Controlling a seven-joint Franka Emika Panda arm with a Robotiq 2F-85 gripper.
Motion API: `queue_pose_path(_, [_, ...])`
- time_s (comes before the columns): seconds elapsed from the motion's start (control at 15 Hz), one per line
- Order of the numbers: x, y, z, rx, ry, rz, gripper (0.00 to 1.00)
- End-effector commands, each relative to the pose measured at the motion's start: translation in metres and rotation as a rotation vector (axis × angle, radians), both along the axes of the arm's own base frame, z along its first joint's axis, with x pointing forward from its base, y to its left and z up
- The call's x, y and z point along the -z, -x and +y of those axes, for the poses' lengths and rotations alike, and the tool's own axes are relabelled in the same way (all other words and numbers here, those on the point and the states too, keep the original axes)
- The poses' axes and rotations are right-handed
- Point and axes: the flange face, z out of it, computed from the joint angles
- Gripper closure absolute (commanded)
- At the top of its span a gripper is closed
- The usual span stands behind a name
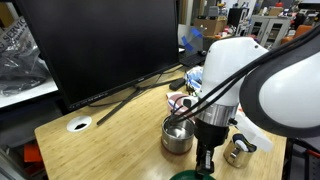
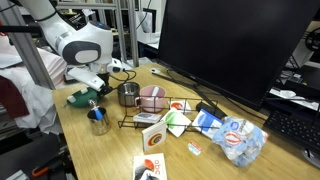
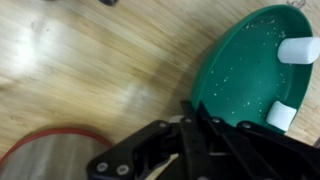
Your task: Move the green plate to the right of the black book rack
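Note:
The green plate (image 3: 245,70) is dark green with a raised rim and fills the upper right of the wrist view. Two small white pieces lie on it. My gripper (image 3: 192,112) has its black fingers pressed together on the plate's near rim. In both exterior views the plate (image 2: 78,98) (image 1: 194,176) is right under the gripper (image 2: 93,91) (image 1: 205,158), near the table's edge. The black book rack (image 2: 152,117) is thin black wire and stands mid-table beyond the steel pot (image 2: 128,93). It is hidden in the wrist view.
A steel cup (image 2: 97,121) holding blue items stands close to the plate. A pink object (image 2: 151,97), packets and cards (image 2: 152,140) lie around the rack. A large monitor (image 1: 100,45) stands on the table. A red-rimmed round thing (image 3: 50,155) is at the lower left of the wrist view.

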Motion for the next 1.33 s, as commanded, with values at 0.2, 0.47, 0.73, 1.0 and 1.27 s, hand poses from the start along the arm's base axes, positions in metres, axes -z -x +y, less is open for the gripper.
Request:
queue_pose_path(0.2, [-0.016, -0.003, -0.012, -0.022, -0.116, 0.026, 0.98])
queue_pose_path(0.47, [-0.021, 0.0, -0.018, -0.023, -0.163, 0.032, 0.98])
queue_pose_path(0.73, [-0.046, -0.006, -0.041, 0.066, -0.208, -0.018, 0.98])
queue_pose_path(1.0, [-0.085, -0.01, -0.077, 0.16, -0.234, -0.083, 0.98])
queue_pose_path(1.27, [-0.108, -0.007, -0.111, 0.236, -0.267, -0.098, 0.98])
